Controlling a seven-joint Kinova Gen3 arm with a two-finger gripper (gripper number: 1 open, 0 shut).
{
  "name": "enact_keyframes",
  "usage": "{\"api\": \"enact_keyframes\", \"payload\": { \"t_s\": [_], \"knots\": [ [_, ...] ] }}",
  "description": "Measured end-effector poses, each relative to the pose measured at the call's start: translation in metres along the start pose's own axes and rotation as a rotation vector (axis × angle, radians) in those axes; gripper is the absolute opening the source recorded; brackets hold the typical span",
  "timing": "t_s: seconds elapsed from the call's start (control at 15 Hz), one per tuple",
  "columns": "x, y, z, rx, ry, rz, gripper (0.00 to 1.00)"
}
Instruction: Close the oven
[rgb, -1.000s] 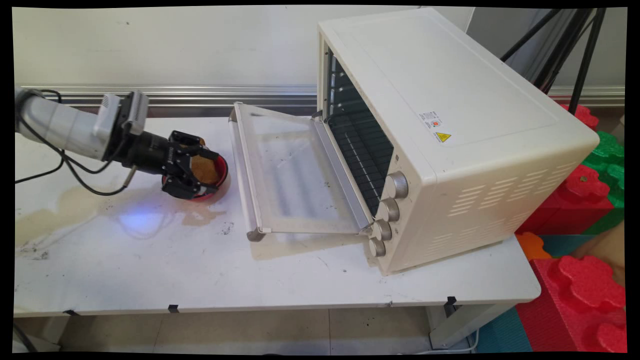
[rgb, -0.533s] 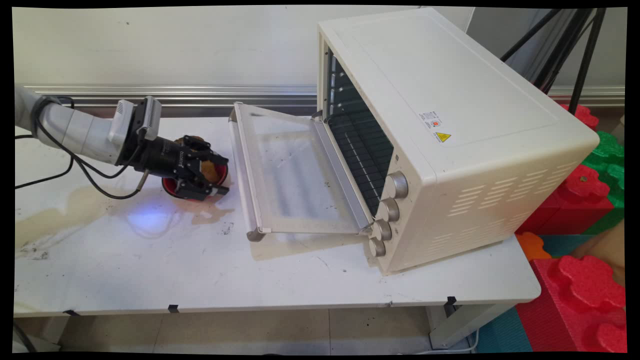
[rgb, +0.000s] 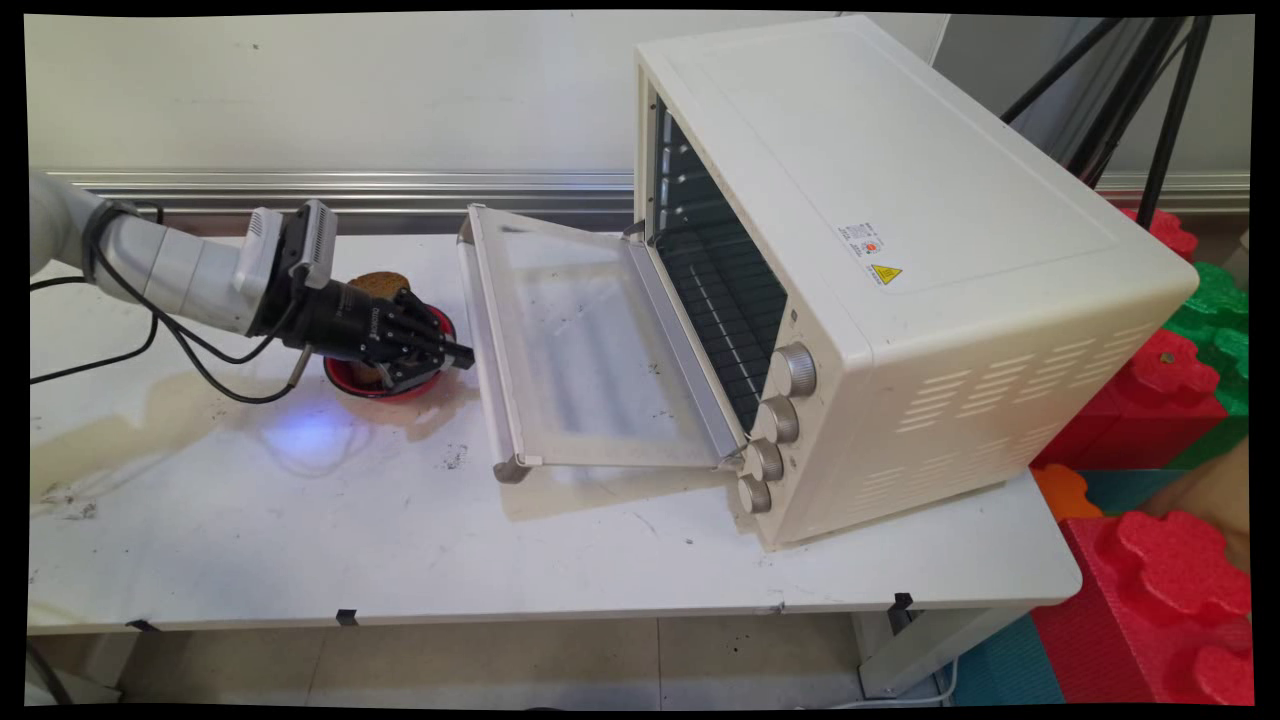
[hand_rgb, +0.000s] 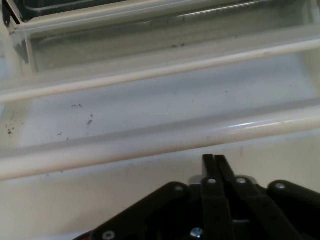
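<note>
I see the tool (rgb: 455, 356) low over the tabletop (rgb: 300, 520), its two fingers (hand_rgb: 214, 167) pressed together with nothing between them. Its tip sits just beside the free edge of the open oven door (rgb: 585, 350), over the right rim of the red bowl (rgb: 385, 385).

Edges: the door lies folded down nearly flat, hinge side at the oven (rgb: 900, 260), handle bar toward the tool. In the hand view the door's glass pane and its pale frame rails fill the upper part, close ahead of the fingertips. The oven cavity is open, with dark rack rails inside.

Open room: broad bare tabletop lies in front of the bowl and door, stained and scuffed. Behind the bowl, the wall rail is near. Black cables (rgb: 180, 345) hang from the arm on the left.

The bowl rests on the tabletop, left of the door, partly hidden by the tool. A brown round piece of bread (rgb: 378, 283) shows above the tool at the bowl's far side.
</note>
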Motion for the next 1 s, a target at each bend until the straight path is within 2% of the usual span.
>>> {"api": "enact_keyframes", "payload": {
  "t_s": [0.4,1.0],
  "knots": [
    [0.003,-0.001,0.007,0.001,0.020,0.005,0.00],
    [0.021,-0.004,0.009,0.013,0.094,0.016,0.00]
  ]
}}
